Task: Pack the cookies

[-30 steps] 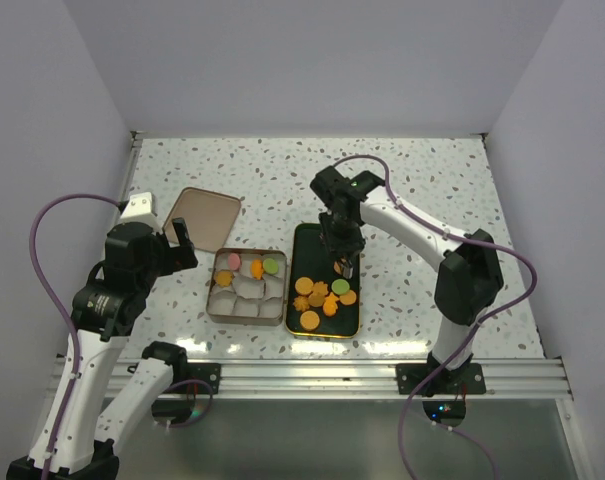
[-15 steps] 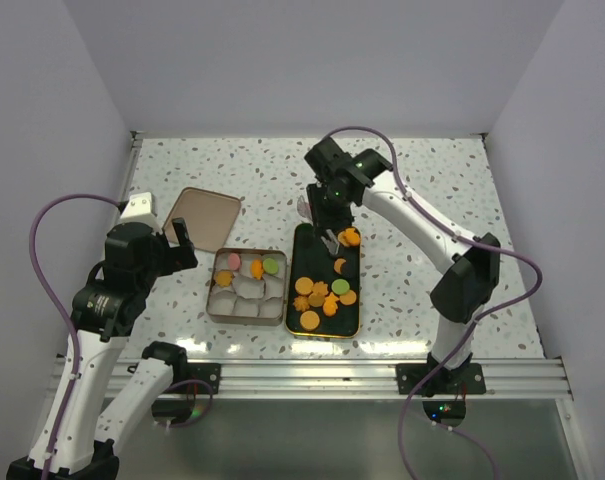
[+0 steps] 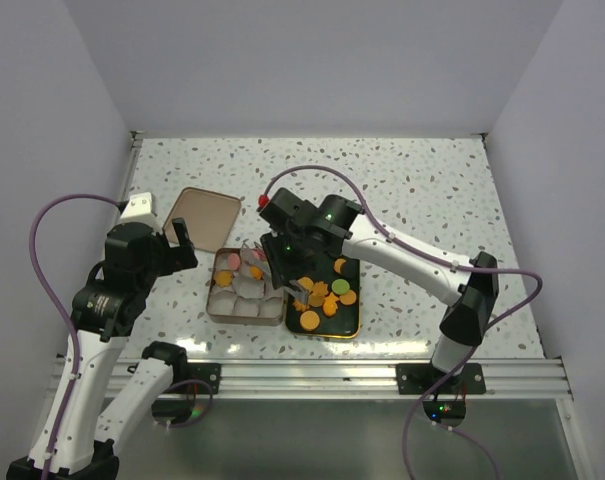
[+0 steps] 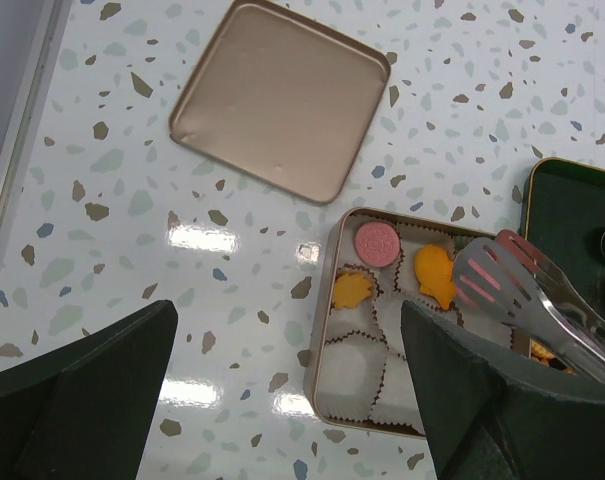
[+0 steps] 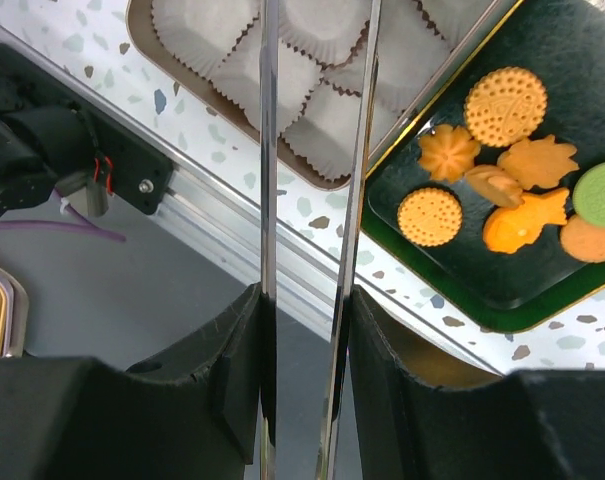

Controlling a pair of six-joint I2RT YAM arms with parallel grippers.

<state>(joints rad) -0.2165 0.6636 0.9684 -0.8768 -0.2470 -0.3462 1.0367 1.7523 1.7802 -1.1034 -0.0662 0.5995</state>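
— Where are the cookies [image 3: 309, 320]?

— Most lie on the dark green tray [image 5: 582, 70], which sits on the table [image 3: 402, 180] at 3 o'clock of the tin [image 3: 246, 318]. They are orange rounds, flower and leaf shapes, and a green round. Three show in the tin from the left wrist: a pink round [image 4: 375, 243] in the 12 o'clock row, an orange fish [image 4: 435, 272] at its 4 o'clock and an orange leaf [image 4: 353, 290] at its 7 o'clock. The rest of the tin in view is white paper cups [image 5: 207, 25].

— And the right claw [image 5: 307, 310]?

— It is clamped on metal tongs [image 4: 492, 280], one finger pressing each blade, with the blades a little apart. The arm reaches across the tray. The slotted tong heads hang over the tin toward 1 o'clock, just beside the orange fish. I cannot tell whether a cookie sits between the heads.

— The left claw [image 3: 182, 240]?

— Its fingers are spread wide apart and hold nothing. It is raised above the table at 10 o'clock of the tin. The lid [image 4: 282, 100] lies hollow side up at 11 o'clock of the tin, apart from it.
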